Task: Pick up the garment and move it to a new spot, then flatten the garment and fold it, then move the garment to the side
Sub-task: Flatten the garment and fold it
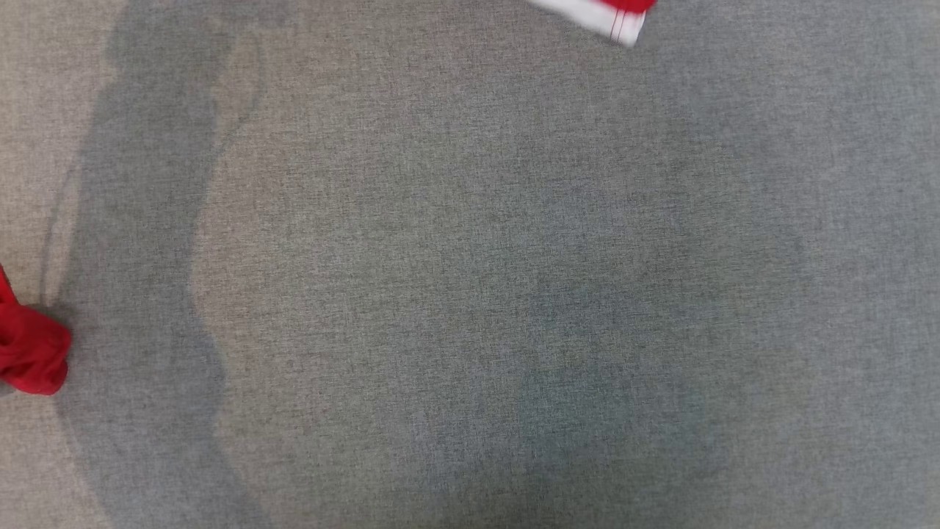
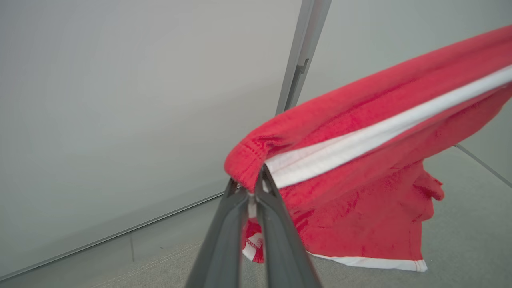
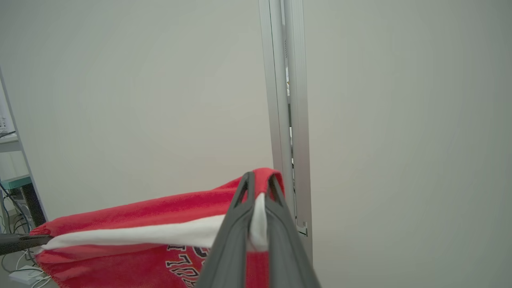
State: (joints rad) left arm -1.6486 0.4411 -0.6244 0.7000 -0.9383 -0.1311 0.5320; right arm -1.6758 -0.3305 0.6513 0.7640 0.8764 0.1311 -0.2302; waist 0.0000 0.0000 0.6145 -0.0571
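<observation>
The garment is red with a white stripe and white hems. It hangs stretched between both grippers above the grey surface. My left gripper is shut on one folded end of it. My right gripper is shut on the other end, where the garment shows black and white lettering. In the right wrist view the left gripper holds the far end. In the head view, a red bunch of the garment shows at the left edge and a white hem corner at the top.
The grey fabric surface spreads wide under the head camera, with arm shadows on its left. Pale wall panels and an aluminium post stand behind. A shelf with cables sits at the far left of the right wrist view.
</observation>
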